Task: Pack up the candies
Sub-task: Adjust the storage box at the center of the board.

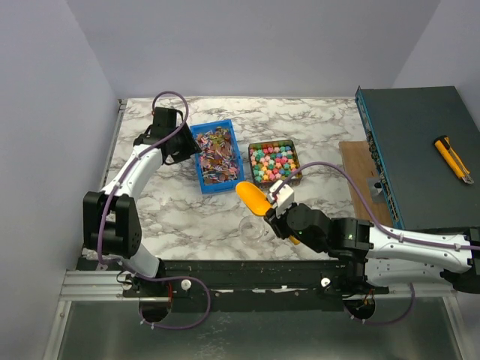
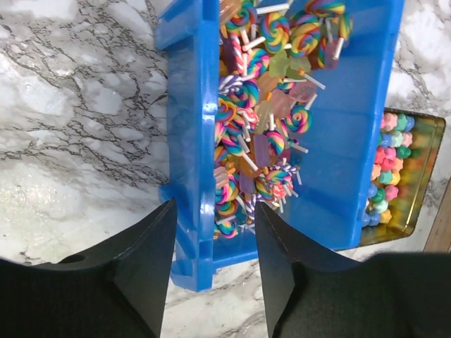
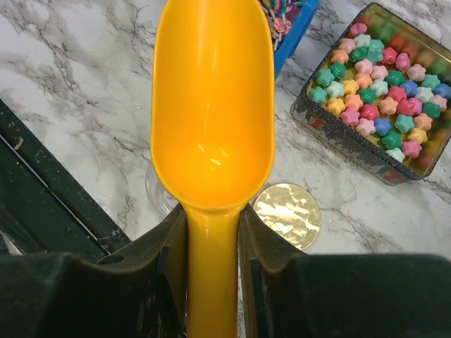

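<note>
Rainbow lollipop candies (image 2: 257, 113) fill a blue bin (image 1: 201, 139), which also shows in the left wrist view (image 2: 352, 141). Star-shaped pink, yellow, green and blue candies (image 3: 377, 98) fill a shallow metal tin (image 1: 294, 152) to the right of the bin. My left gripper (image 1: 186, 148) is open, its fingers (image 2: 151, 260) at about the middle of the bin's left wall (image 2: 190, 141). My right gripper (image 3: 213, 211) is shut on the handle of an empty yellow-orange scoop (image 3: 211, 105), held above the table in front of the tin (image 1: 253, 199).
A clear jar (image 1: 251, 229) stands under the scoop, its rim just visible (image 3: 156, 193). A round gold lid (image 3: 287, 215) lies beside it. A dark box (image 1: 420, 150) with a yellow knife (image 1: 453, 159) and a wooden board (image 1: 358, 172) stand at the right.
</note>
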